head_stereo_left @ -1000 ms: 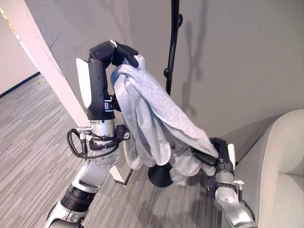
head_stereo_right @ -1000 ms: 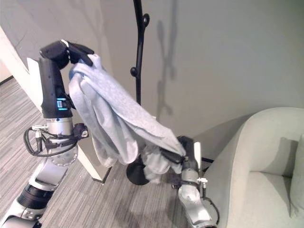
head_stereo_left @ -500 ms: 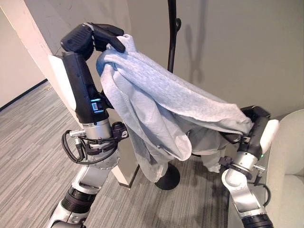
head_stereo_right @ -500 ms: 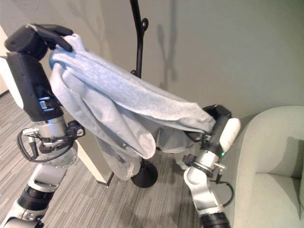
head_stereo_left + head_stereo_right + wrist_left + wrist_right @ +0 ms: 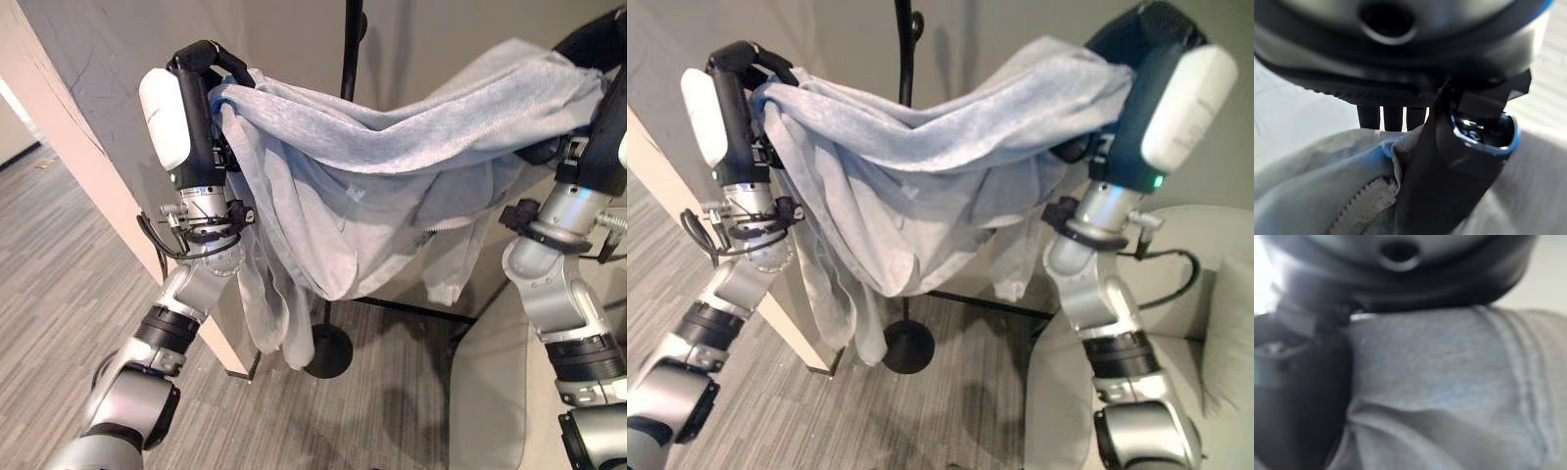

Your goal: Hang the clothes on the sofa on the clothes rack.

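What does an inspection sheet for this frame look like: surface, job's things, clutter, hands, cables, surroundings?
Surface: grey striped carpet floor.
Job's things: grey garment stretched between both raised hands in front of the black clothes rack, not yet on a hook.
Clutter: nothing seen.
Hands: left hand curled on one end of the garment; right hand at the other end, fingers hidden by cloth.
Cables: nothing seen apart from the robot's own.
Surroundings: grey wall, pale sofa on the robot's right.

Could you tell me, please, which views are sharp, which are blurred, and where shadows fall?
Both eye views are sharp: the clothes rack casts a soft shadow on the wall. Left wrist view: the left hand is blurred, the grey garment fairly sharp. Right wrist view: the right hand is soft and dark.
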You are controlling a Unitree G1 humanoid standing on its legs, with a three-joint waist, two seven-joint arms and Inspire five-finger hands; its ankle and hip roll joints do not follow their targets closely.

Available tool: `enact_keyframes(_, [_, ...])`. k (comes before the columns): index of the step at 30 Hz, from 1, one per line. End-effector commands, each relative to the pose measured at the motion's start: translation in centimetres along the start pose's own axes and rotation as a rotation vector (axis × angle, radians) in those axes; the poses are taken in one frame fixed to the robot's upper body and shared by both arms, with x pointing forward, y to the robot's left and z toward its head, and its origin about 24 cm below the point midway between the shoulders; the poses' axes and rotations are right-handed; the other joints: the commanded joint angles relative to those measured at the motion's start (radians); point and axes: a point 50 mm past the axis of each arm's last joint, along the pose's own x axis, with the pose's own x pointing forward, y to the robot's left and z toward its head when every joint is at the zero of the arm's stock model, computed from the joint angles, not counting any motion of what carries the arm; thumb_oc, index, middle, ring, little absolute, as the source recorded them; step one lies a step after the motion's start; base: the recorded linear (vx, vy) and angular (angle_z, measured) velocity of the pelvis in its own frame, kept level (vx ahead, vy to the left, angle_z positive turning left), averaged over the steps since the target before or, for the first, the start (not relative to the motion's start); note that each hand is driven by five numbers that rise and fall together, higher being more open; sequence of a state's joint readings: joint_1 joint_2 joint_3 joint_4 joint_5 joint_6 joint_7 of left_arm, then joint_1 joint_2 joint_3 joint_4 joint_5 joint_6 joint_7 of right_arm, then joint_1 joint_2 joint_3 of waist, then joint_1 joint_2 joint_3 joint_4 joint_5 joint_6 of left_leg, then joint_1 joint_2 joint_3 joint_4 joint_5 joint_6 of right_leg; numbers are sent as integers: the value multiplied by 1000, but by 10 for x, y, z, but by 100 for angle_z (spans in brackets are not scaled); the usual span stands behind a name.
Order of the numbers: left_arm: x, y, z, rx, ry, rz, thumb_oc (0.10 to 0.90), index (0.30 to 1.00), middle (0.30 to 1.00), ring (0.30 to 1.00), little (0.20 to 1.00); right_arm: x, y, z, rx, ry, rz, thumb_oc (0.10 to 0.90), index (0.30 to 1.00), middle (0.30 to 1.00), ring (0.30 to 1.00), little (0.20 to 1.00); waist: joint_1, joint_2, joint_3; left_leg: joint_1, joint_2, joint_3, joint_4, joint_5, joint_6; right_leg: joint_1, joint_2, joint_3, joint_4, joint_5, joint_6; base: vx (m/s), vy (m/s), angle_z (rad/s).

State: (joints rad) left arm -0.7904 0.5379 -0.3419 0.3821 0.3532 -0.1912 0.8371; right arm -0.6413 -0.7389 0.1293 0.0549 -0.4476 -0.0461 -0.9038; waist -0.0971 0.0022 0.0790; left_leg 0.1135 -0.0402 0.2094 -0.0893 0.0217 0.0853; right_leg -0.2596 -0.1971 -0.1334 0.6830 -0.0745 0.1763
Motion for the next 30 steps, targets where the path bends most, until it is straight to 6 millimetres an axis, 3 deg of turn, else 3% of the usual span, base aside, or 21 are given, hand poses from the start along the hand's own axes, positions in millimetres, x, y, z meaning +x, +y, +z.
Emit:
enact_keyframes(1, [52, 35, 31, -65, -142, 209, 400, 300, 300, 300, 300, 29, -6, 9, 13, -67, -83, 400, 300, 300, 300, 300, 27, 9, -77, 41, -17, 3, 2, -132, -3, 88, 48, -14, -35, 64, -30, 179, 33, -18])
enact_keyframes(3, [54, 35, 30, -63, -137, 204, 400, 300, 300, 300, 300, 31, -7, 7, 3, -63, -76, 400, 300, 300, 300, 300, 22, 16, -76, 50, -9, -2, 2, -132, -16, 83, 75, -9, -144, 27, -46, 139, -70, 2])
enact_keyframes(4, [54, 35, 28, -68, -124, 203, 400, 300, 300, 300, 300, 30, -8, 2, -10, -47, -75, 400, 300, 300, 300, 300, 17, 17, -77, 54, -5, -9, 2, -133, -24, 83, 97, 8, -256, 23, -49, 175, -122, 23])
enact_keyframes(5, [53, 35, 26, -69, -114, 199, 400, 300, 300, 300, 300, 29, -10, -2, -21, -34, -74, 400, 300, 300, 300, 300, 12, 17, -79, 59, -1, -17, 2, -135, -30, 93, 114, 33, -372, 36, -47, 257, -173, 13])
enact_keyframes(6, [52, 33, 22, -64, -99, 190, 400, 300, 300, 300, 300, 26, -13, -8, -43, -22, -75, 400, 300, 300, 300, 300, -7, 13, -78, 74, 1, -32, 2, -151, -40, 91, 144, 116, -530, 77, -24, 173, -124, 10])
enact_keyframes(7, [52, 33, 23, -65, -100, 190, 400, 300, 300, 300, 300, 26, -13, -9, -43, -21, -76, 400, 300, 300, 300, 300, -2, 13, -79, 71, 2, -28, 2, -147, -40, 97, 146, 118, -553, 96, -24, 195, -117, 14])
enact_keyframes(9, [50, 24, 19, -75, -69, 143, 400, 300, 300, 300, 300, 21, -16, -17, -90, -6, -41, 400, 300, 300, 300, 300, -27, 2, -97, 96, 3, -36, 2, -173, -41, 115, 151, 197, -637, 137, -17, 214, -115, 51])
enact_keyframes(16, [45, 9, 19, -119, -21, 88, 400, 300, 300, 300, 300, 10, -27, -32, -143, 24, 3, 400, 300, 300, 300, 300, -46, 8, -141, 133, 40, -48, 2, -170, -66, 193, 167, 154, -672, 121, -51, 221, -151, 38])
enact_keyframes(19, [46, 5, 14, -102, 7, 55, 400, 300, 300, 300, 300, 10, -29, -37, -157, 28, 21, 400, 300, 300, 300, 300, -58, 14, -158, 144, 55, -47, 2, -137, -89, 220, 176, 140, -706, 127, -60, 216, -170, 20])
enact_keyframes(20, [41, 6, -1, -39, 43, 29, 400, 300, 300, 300, 300, 5, -25, -37, -143, 23, 65, 400, 300, 300, 300, 300, -64, 19, -162, 157, 66, -42, 2, -100, -108, 241, 186, 137, -727, 133, -67, 252, -206, 26])
enact_keyframes(25, [5, 17, -34, 11, 163, -2, 400, 300, 300, 300, 300, -30, -28, -34, -117, 18, 198, 400, 300, 300, 300, 300, -64, 21, -160, 178, 83, -34, 7, -80, -125, 267, 205, 143, -749, 121, -84, 140, -102, -7])
enact_keyframes(28, [-15, 20, -39, -9, 194, -11, 400, 300, 300, 300, 300, -50, -32, -32, -105, 35, 256, 400, 300, 300, 300, 300, -59, 19, -161, 182, 89, -35, 6, -74, -130, 277, 210, 141, -759, 117, -90, 71, -44, -3])
enact_keyframes(30, [-46, 26, -37, -86, 240, 11, 400, 300, 300, 300, 300, -92, -29, -25, -14, 119, 364, 400, 300, 300, 300, 300, -48, 10, -155, 183, 96, -38, 3, -68, -130, 286, 216, 140, -768, 110, -100, 79, -43, -4])
